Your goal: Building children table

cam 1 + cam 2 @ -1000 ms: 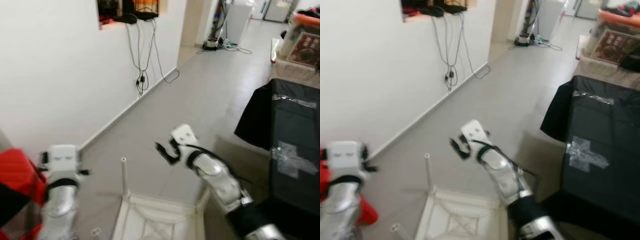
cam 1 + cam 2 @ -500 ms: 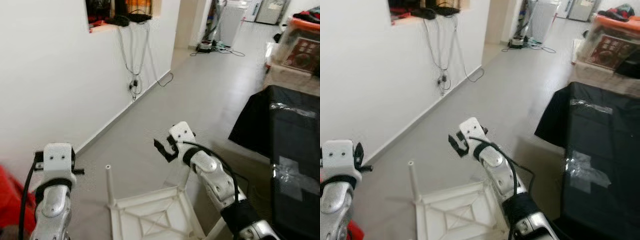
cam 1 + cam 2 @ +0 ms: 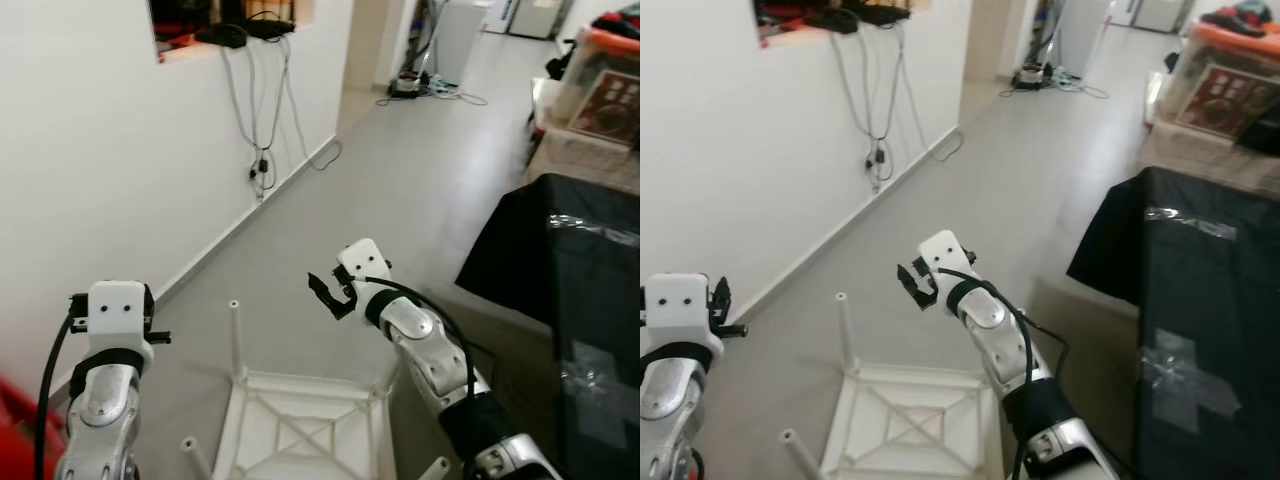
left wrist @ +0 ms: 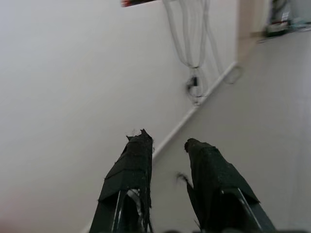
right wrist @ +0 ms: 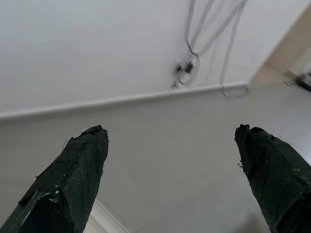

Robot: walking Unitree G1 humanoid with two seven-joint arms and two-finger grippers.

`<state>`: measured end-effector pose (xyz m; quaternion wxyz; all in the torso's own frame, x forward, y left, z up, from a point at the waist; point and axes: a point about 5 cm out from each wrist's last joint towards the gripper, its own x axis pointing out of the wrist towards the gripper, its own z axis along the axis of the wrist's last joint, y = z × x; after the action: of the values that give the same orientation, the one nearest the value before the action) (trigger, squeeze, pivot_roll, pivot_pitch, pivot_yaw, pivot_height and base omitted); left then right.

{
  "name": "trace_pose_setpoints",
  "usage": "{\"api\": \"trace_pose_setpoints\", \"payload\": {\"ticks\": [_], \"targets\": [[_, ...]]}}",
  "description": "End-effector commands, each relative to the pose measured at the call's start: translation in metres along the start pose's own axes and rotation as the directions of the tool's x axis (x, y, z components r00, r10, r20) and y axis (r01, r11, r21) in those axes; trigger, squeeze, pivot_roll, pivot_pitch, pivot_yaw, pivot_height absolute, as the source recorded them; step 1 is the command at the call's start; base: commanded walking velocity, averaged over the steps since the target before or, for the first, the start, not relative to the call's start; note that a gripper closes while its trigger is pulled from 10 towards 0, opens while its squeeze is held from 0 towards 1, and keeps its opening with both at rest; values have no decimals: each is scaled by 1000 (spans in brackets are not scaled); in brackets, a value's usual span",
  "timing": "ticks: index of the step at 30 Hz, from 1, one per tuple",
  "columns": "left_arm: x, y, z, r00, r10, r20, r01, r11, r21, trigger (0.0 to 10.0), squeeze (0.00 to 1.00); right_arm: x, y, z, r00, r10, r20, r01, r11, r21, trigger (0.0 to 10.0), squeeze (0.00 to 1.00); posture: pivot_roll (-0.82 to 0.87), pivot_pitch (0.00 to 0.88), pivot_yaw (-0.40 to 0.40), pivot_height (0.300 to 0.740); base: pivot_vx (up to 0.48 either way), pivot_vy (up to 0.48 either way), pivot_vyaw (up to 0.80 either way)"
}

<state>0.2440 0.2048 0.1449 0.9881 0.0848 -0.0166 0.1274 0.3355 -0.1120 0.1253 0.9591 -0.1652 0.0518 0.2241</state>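
Children table point(image 3: 300, 430): upturned on floor, legs up, below both claws.
Right claw point(image 3: 327, 292): spread wide, above table.
Left claw point(image 4: 167, 148): slightly parted, empty.

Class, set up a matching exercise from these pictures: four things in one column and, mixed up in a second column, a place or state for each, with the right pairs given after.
Column one:
1. white children's table
2. right gripper
3. black cloth
4. cables

Column two:
A. hanging down the white wall
B. upside down on the floor, legs pointing up
C. draped over furniture on the robot's right
D. open and empty, raised above the floor

Pairs: 1-B, 2-D, 3-C, 4-A
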Motion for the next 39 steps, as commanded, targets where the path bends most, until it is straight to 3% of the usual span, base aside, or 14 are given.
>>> {"api": "trace_pose_setpoints", "payload": {"ticks": [1, 39], "targets": [[1, 6, -1, 1000, 21, -5, -20, 1000, 13, 10000, 0, 2, 3, 5, 1000, -1, 19, 1, 1000, 4, 10000, 0, 55, 0, -82, 740, 296, 0, 0], [1, 15, -3, 999, 33, -9, -32, 999, 40, 10000, 0, 6, -2, 0, 996, -92, -18, 93, 995, 40, 10000, 0, 63, 0, -82, 740, 315, 0, 0]]}}
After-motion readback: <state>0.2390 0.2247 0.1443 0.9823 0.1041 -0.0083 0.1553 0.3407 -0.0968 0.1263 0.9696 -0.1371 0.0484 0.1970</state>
